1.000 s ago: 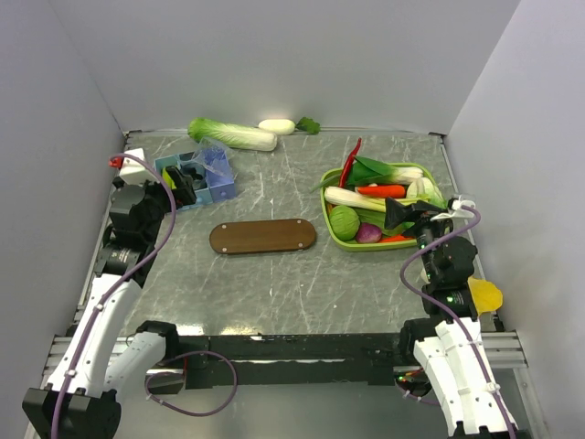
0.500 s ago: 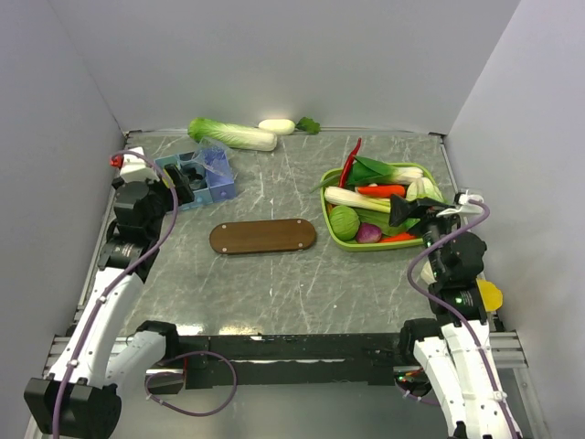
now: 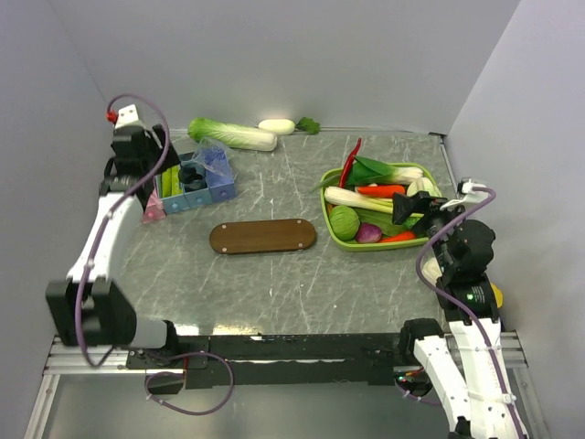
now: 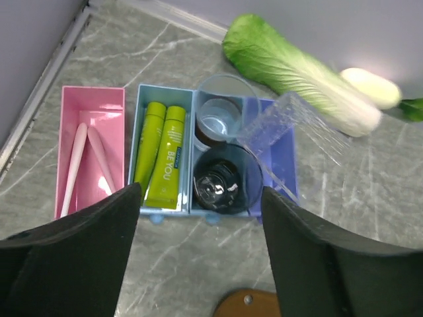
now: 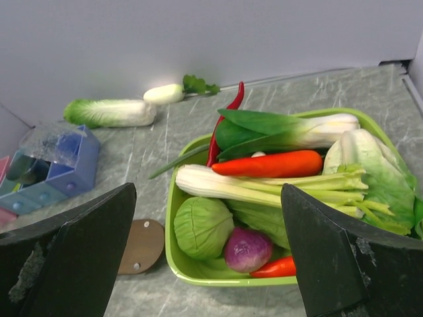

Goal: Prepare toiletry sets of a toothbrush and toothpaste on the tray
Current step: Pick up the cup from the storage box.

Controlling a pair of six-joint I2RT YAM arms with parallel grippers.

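Top external — tray (image 3: 262,236), long axis L–R

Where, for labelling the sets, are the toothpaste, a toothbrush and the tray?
toothpaste (image 4: 170,158), left wrist view, right tube's middle
toothbrush (image 4: 75,165), left wrist view, left stick's middle
tray (image 3: 262,236), top view, board's centre

A lime-green basket (image 3: 326,218) of vegetables sits right of centre, a blue compartment box (image 3: 222,188) upper left, and a napa cabbage (image 3: 233,134) and white radish (image 3: 276,126) along the top.
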